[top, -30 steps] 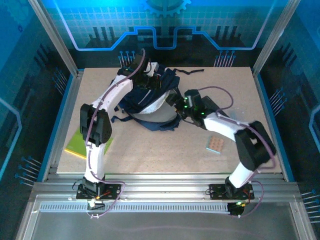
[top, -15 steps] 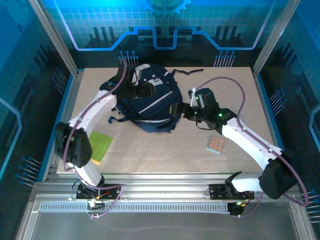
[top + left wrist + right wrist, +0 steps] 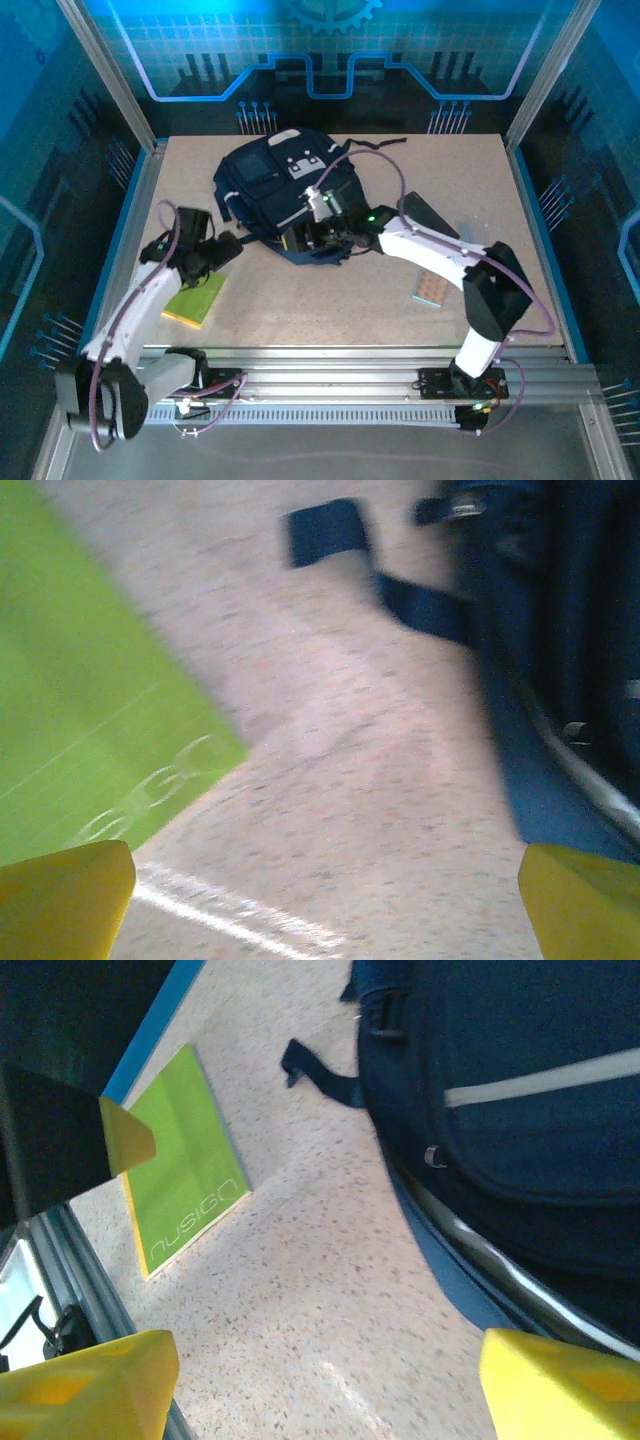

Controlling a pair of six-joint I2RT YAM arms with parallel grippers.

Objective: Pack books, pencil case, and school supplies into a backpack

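One large navy backpack with pale grey stripes lies toward the desk's far edge, and the right jaws hang spread and empty just beside its near side. Near the left edge lies the lime green book printed "nusign", with the left jaws spread wide over bare desk between its far corner and a loose dark strap. The small tan dotted pad sits toward the right edge.

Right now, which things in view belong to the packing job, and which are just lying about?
Job:
backpack
green book
tan dotted pad
black pouch

Not the job:
metal rails
blue backdrop
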